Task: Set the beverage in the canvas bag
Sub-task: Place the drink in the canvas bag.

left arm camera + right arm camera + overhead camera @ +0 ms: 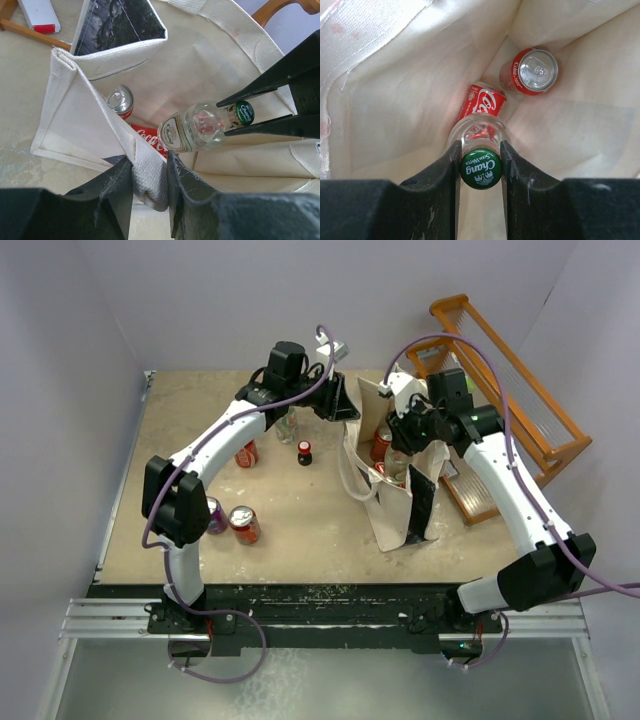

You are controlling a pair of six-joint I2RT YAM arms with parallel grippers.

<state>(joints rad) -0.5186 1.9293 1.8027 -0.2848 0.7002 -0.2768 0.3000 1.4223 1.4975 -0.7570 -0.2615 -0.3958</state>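
Note:
The cream canvas bag point(388, 518) stands open right of the table's middle, black end panel toward me. My left gripper point(345, 405) is shut on the bag's woven handle strap point(145, 172) at the rim and holds the mouth open. My right gripper point(405, 435) is shut on the neck of a clear glass soda bottle point(197, 127) with a green cap point(480, 168), and holds it upright inside the bag's mouth. In the right wrist view the jaws point(480, 155) clamp just under the cap. Two red cola cans point(530, 71) point(485, 102) lie on the bag's bottom below the bottle.
An orange wooden rack point(520, 390) stands behind and right of the bag. On the table's left are red cans point(244, 525) point(247, 453), a purple can point(215, 515), a small dark bottle point(304, 452) and a clear bottle point(285, 425).

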